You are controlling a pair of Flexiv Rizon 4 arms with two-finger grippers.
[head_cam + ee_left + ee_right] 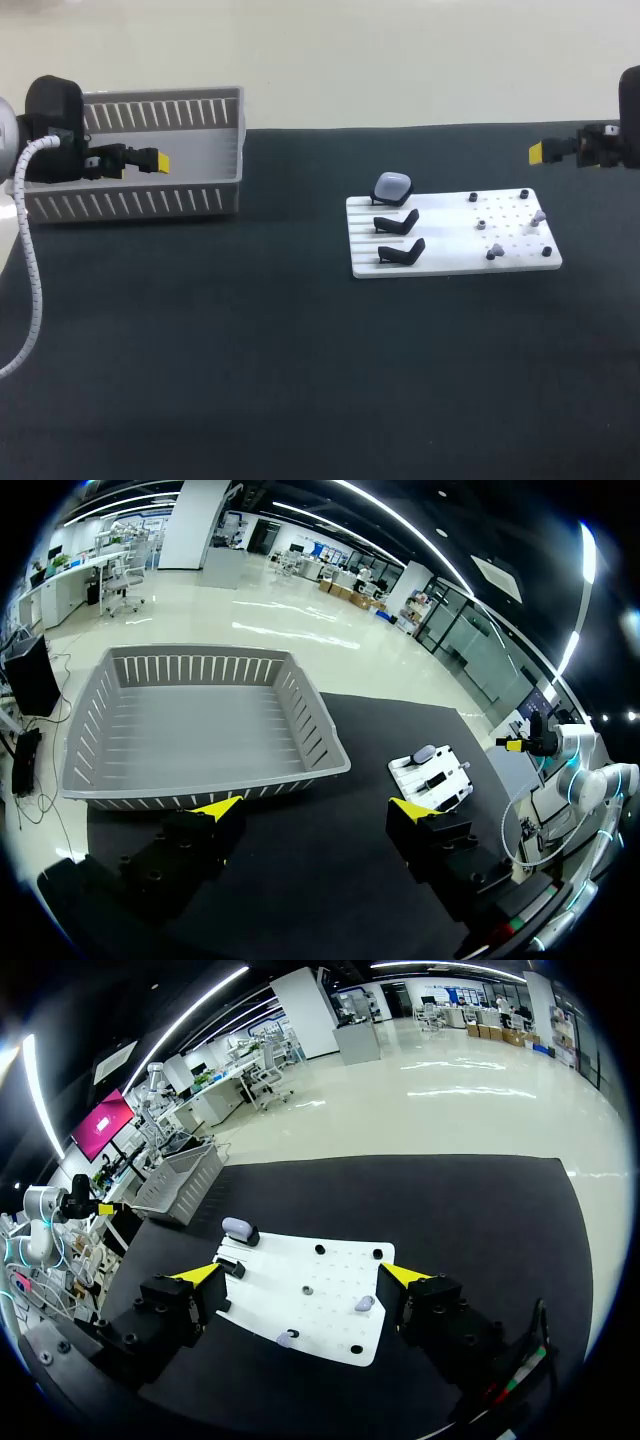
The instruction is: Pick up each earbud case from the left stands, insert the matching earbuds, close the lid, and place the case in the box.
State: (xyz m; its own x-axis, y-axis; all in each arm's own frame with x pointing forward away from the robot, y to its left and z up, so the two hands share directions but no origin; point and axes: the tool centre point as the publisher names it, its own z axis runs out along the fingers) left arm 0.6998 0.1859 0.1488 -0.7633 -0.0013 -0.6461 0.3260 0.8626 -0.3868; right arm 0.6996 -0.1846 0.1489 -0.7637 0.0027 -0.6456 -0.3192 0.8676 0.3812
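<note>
Left gripper (315,807) open by grey box (200,200); right gripper (302,1273) open, well apart from white board (450,265). Earbud case (392,186) at board's rear left (two black stands (397,222) in front), earbuds (538,215) opposite.

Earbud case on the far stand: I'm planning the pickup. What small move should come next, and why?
Probably swing the left pincer away from the box toward the earbud case. That pincer is open and empty at the box, while the case rests at the far left corner of the white board, with nothing gripping it.
</note>
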